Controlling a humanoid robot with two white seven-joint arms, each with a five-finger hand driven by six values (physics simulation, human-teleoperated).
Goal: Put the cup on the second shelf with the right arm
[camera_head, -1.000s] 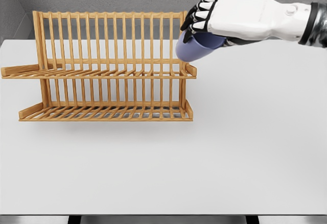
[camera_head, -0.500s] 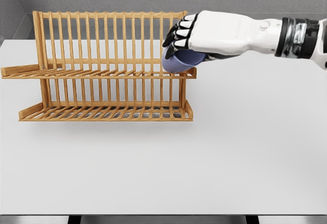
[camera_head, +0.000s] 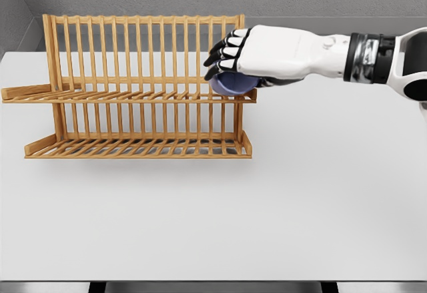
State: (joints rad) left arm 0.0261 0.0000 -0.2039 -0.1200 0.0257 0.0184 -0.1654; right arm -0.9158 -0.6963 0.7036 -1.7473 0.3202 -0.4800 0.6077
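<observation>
A blue cup [camera_head: 232, 84] is held in my right hand [camera_head: 233, 56], whose black-tipped fingers curl over its top. The cup sits low against the right end of the upper shelf [camera_head: 133, 95] of a wooden two-tier dish rack [camera_head: 140, 86]; most of the cup is hidden under the hand. I cannot tell whether the cup rests on the slats or hovers just above them. My right arm [camera_head: 360, 58] reaches in from the right edge. The lower shelf [camera_head: 137, 147] holds nothing.
The rack stands on a white table [camera_head: 267, 206] at the back left, with a grey wall behind. The rack's tall back slats rise just behind my right hand.
My right hand has moved left and down with the cup, from above the rack's right corner to the right end of the upper shelf.
</observation>
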